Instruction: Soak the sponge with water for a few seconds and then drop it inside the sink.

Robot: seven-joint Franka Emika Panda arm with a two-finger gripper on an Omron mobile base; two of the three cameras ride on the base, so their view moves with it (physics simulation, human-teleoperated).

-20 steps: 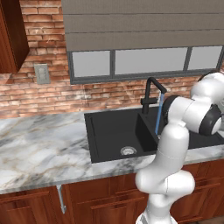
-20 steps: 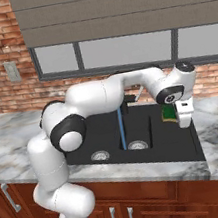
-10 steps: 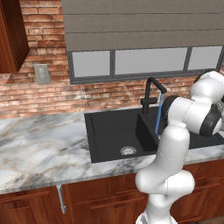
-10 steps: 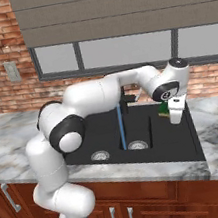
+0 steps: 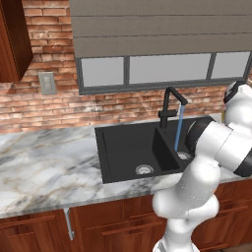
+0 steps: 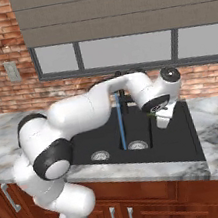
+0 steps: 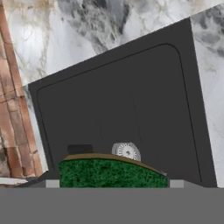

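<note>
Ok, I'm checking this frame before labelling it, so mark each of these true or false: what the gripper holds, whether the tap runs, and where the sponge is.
1. The gripper is shut on the sponge. True.
2. The faucet is off. False: water streams into the sink.
3. The sponge lies on a drain. False: it hangs above the sink, in the gripper.
4. The sponge is under the stream. False: it is off to one side.
5. The counter is marble. True.
</note>
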